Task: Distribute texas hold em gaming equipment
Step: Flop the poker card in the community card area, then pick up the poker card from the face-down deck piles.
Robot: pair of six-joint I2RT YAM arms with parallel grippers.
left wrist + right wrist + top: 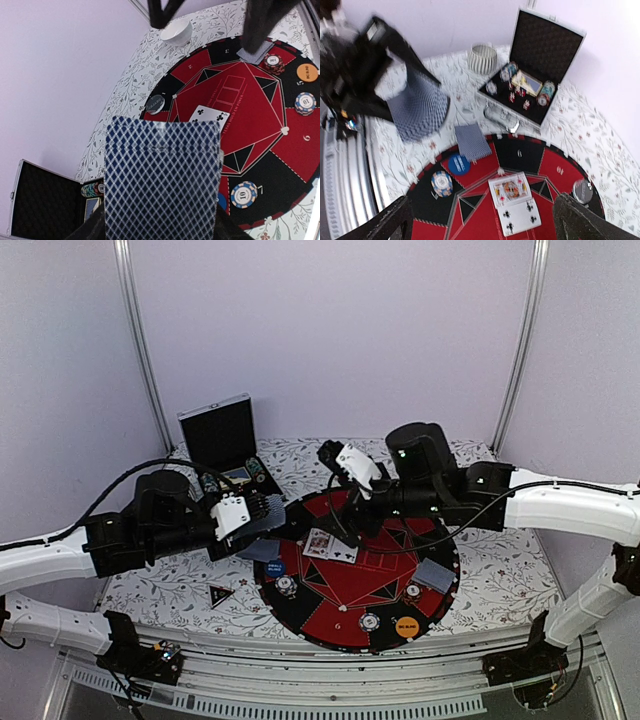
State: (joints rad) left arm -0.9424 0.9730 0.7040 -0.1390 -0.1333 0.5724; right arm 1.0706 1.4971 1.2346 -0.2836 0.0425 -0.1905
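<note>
Clenched in left gripper (255, 518): fanned deck (162, 175) of grey-blue-backed cards, near left rim of mat (345, 590). Spread wide, grasping nothing: right gripper (482, 199), above two face-up cards (514, 207) flat on red centre. On mat too: left face-down cards (260, 550), right face-down cards (433, 575), chips (288, 586), blue button (274, 567), orange button (406, 625) (black triangular marker (220, 593) beside mat, on tablecloth (170, 590)).

checked-back deck (162, 180) held aloft, two face-up cards (330, 547) touching, striped chips (370, 622) lying flat

the striped poker chip (244, 194) reads "10", the mat (260, 117) "6".
</note>
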